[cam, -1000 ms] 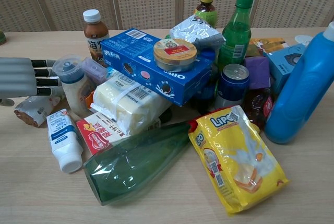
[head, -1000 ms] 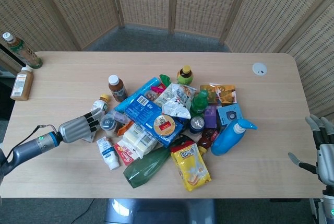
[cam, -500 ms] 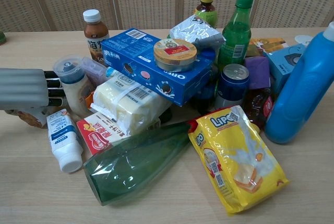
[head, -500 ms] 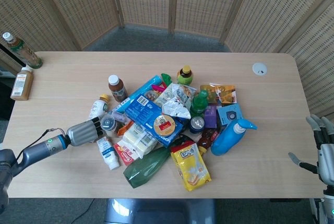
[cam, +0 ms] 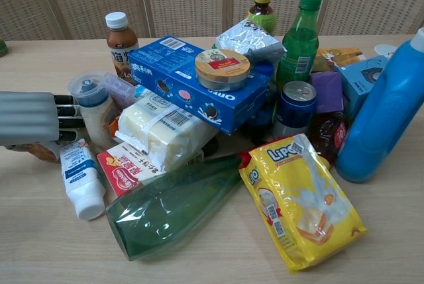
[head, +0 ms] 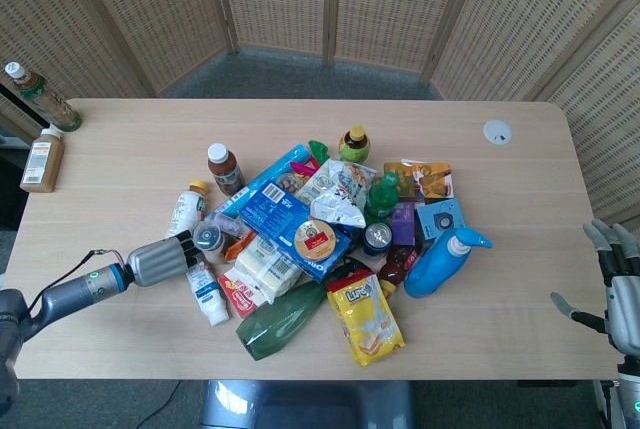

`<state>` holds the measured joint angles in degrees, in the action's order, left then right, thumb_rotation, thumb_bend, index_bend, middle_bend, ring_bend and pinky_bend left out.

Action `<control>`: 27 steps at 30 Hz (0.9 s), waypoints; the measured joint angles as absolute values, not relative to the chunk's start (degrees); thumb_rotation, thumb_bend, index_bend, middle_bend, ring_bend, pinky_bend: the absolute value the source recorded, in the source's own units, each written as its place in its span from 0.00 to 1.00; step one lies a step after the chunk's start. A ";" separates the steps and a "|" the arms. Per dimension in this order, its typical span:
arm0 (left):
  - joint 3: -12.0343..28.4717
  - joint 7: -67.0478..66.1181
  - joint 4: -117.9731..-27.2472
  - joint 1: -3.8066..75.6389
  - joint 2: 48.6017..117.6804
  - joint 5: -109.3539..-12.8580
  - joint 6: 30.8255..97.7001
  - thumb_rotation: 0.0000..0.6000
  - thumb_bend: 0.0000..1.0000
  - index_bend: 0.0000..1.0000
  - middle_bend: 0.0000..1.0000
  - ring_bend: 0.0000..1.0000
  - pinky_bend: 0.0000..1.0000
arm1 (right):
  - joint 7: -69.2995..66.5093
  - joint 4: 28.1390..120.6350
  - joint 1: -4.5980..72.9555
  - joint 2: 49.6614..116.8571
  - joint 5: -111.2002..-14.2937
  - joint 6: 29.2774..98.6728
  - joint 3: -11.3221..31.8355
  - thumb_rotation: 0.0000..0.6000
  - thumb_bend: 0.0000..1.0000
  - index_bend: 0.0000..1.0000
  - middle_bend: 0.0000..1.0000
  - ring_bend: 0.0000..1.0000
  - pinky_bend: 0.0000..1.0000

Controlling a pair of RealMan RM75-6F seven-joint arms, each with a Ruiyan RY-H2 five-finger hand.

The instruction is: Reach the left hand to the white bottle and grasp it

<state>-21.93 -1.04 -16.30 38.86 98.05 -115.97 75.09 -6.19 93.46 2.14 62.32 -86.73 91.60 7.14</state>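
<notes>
A small white bottle (head: 208, 296) with a blue label lies on its side at the left edge of the pile; in the chest view the same white bottle (cam: 79, 178) sits just below my left hand. My left hand (head: 160, 260) hovers just left of it, fingers stretched toward the pile and holding nothing. In the chest view my left hand (cam: 30, 117) points its fingertips at a pale drink bottle with a dark lid (cam: 93, 108). Another white bottle with a yellow cap (head: 184, 208) lies just beyond the hand. My right hand (head: 615, 284) stays at the table's right edge, fingers spread and empty.
The pile holds a blue biscuit box (head: 285, 211), a brown drink bottle (head: 224, 167), a green glass bottle (head: 280, 321), a yellow Lipo bag (head: 365, 319) and a blue jug (head: 445, 261). One bottle stands and one lies at the far left edge.
My left hand has drawn back a little toward the table's near edge, uncovering the yellow-capped white bottle. It now sits right beside the small blue-labelled bottle. The right hand has not moved.
</notes>
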 measured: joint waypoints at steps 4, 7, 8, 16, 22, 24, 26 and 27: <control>-22.21 -1.48 -15.35 38.69 98.57 -116.12 76.90 1.00 0.06 0.83 0.71 0.72 0.76 | -5.95 93.44 2.12 62.39 -86.67 91.73 7.21 1.00 0.00 0.00 0.00 0.00 0.00; -22.27 -1.72 -15.03 38.49 98.49 -116.03 77.97 1.00 0.06 0.85 0.77 0.77 0.79 | -6.18 93.48 2.11 62.35 -86.70 91.75 7.21 1.00 0.00 0.00 0.00 0.00 0.00; -22.26 -1.70 -15.03 38.43 98.37 -115.99 78.36 1.00 0.06 0.85 0.77 0.78 0.79 | -6.32 93.52 2.10 62.30 -86.73 91.75 7.19 1.00 0.00 0.00 0.00 0.00 0.00; -20.93 -1.38 -16.87 38.40 95.08 -114.93 86.58 1.00 0.06 0.85 0.77 0.78 0.79 | -6.55 93.91 2.00 62.07 -87.06 91.87 7.02 1.00 0.00 0.00 0.00 0.00 0.00; -18.35 -1.89 -22.98 39.41 86.99 -113.37 95.41 1.00 0.06 0.85 0.77 0.78 0.79 | -6.43 94.46 1.93 61.97 -87.74 92.13 6.75 1.00 0.00 0.00 0.00 0.00 0.00; -17.59 -2.40 -25.84 39.79 83.92 -112.95 96.82 1.00 0.06 0.85 0.77 0.78 0.79 | -6.42 94.65 1.89 61.91 -87.99 92.23 6.65 1.00 0.00 0.00 0.00 0.00 0.00; -16.68 -3.19 -29.71 40.20 80.26 -112.45 98.17 1.00 0.06 0.85 0.77 0.78 0.79 | -6.41 94.76 1.84 61.84 -88.16 92.38 6.59 1.00 0.00 0.00 0.00 0.00 0.00; -16.29 -3.58 -31.51 40.36 78.66 -112.24 98.70 1.00 0.06 0.85 0.77 0.78 0.79 | -6.39 94.83 1.81 61.82 -88.22 92.47 6.57 1.00 0.00 0.00 0.00 0.00 0.00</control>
